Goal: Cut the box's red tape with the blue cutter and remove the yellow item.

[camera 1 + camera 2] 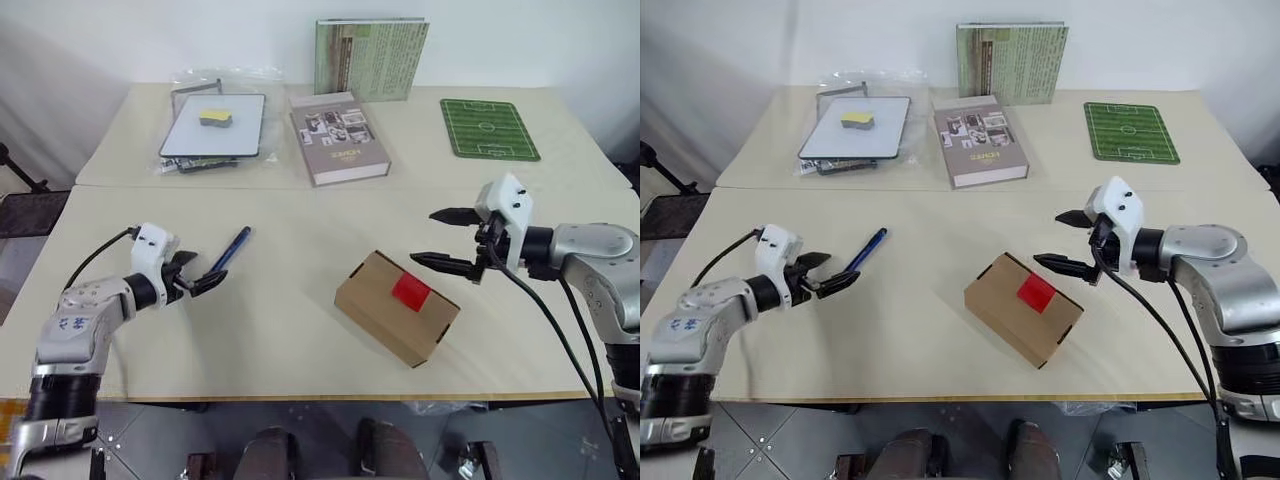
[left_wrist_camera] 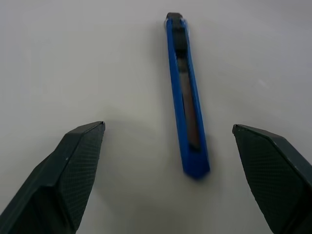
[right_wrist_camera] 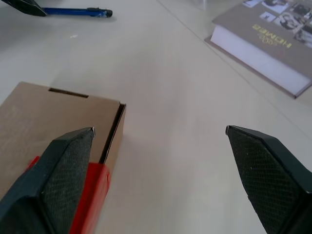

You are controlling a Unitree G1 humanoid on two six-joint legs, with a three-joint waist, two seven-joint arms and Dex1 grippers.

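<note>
We see the box lying closed near the front of the table, set at an angle, with the red tape over the edge of its top face. The blue cutter lies flat on the table well to the left of the box, untouched. The left gripper hangs just beside the cutter's near end, fingers spread wide and holding nothing; in the left wrist view the cutter runs away from the gap between the two fingers. The right gripper hovers just past the box's right end, jaws wide apart and empty; in the right wrist view one finger stands in front of the taped edge of the box. At the back of the table we see a grey book, a green pitch mat, a whiteboard in a clear bag carrying a small yellow block, and another book propped against the wall.
</note>
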